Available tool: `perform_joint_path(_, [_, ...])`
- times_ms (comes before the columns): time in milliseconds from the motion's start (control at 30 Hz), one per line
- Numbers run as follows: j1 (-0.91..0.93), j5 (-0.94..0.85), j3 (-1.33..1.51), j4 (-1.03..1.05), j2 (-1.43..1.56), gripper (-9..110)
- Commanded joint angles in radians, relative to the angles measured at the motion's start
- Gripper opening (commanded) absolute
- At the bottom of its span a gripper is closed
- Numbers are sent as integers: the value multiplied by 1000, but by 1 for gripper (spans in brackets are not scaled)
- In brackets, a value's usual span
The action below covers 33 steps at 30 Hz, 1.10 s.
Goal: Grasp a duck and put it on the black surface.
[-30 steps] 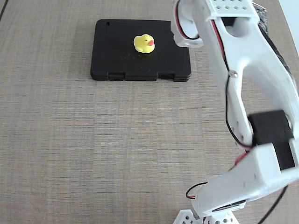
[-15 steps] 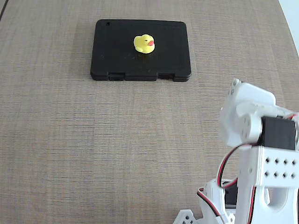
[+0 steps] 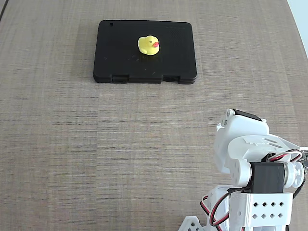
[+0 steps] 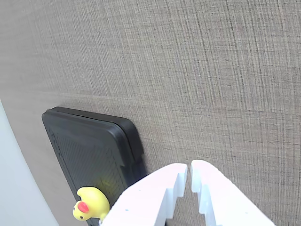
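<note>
The tiny yellow duck (image 3: 149, 45) with a red-orange beak sits upright on the black slab (image 3: 120, 57) at the far side of the table. In the wrist view the duck (image 4: 91, 203) sits on the slab (image 4: 84, 150) at the lower left. My gripper (image 4: 189, 170) enters the wrist view from the bottom with white fingers (image 4: 155, 193) nearly touching, shut and empty. It is well apart from the duck. In the fixed view only the folded white arm (image 3: 250, 163) shows at the lower right; the fingertips are hidden there.
The brown woven-texture table (image 3: 96, 154) stretches between the arm and the slab. The slab's notched clasps (image 3: 144, 78) face the arm. A pale edge (image 4: 14, 188) shows at the left of the wrist view.
</note>
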Motion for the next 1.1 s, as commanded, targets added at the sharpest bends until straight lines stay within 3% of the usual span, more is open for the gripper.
perform_joint_path(0, [-2,3,-5,3,8,-1])
perform_joint_path(300, [8,5,115,5,146,-1])
perform_joint_path(1067, [-3,5,104,2,146,-1])
